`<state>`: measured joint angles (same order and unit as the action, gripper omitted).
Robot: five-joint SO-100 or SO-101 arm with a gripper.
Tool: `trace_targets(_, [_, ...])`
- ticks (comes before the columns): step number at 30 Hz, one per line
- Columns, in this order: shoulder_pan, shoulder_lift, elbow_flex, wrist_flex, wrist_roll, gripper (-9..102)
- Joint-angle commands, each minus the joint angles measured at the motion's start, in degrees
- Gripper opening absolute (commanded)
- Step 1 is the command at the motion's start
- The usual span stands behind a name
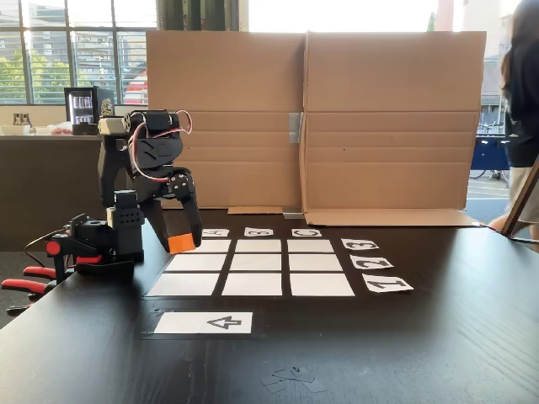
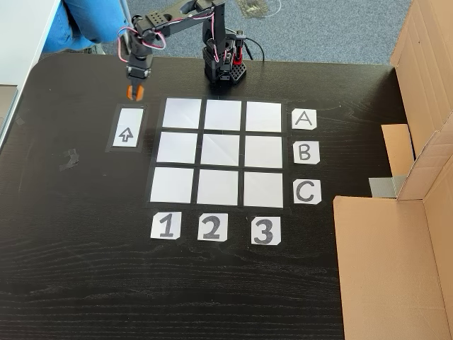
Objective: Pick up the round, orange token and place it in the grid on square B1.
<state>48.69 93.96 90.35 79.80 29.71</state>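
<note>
Two fixed views show the gripper (image 1: 182, 241) hanging above the black table (image 1: 438, 337), its tips wrapped around something orange – that is the token (image 2: 132, 92), and the pincer is clenched on it. In the view from above, this orange bit sits at upper left, just over the top edge of the arrow card (image 2: 125, 128), left of the grid (image 2: 219, 153). Labels read A, B, C down the grid's right side and 1, 2, 3 below it; square B1 (image 2: 177, 147) lies bare. Cardboard walls (image 1: 312, 118) close the back – cut off at the frame's right edge from above. Red-handled clamps (image 1: 29, 278) hold the arm's base, and a person (image 1: 522, 101) is partly cut off at far right.
</note>
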Motion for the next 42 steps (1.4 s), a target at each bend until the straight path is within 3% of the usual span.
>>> trace_targets(1, [-3.6,6.5,3.9,-0.4,-2.1,0])
trace_targets(10, [-12.7,4.8,5.4,-1.9,-2.3,0])
trace_targets(24, [-15.3,12.8,3.8,-4.5,-2.9,0])
trace_targets(42, [-22.7,-1.1,1.3,-7.1,-2.5,0])
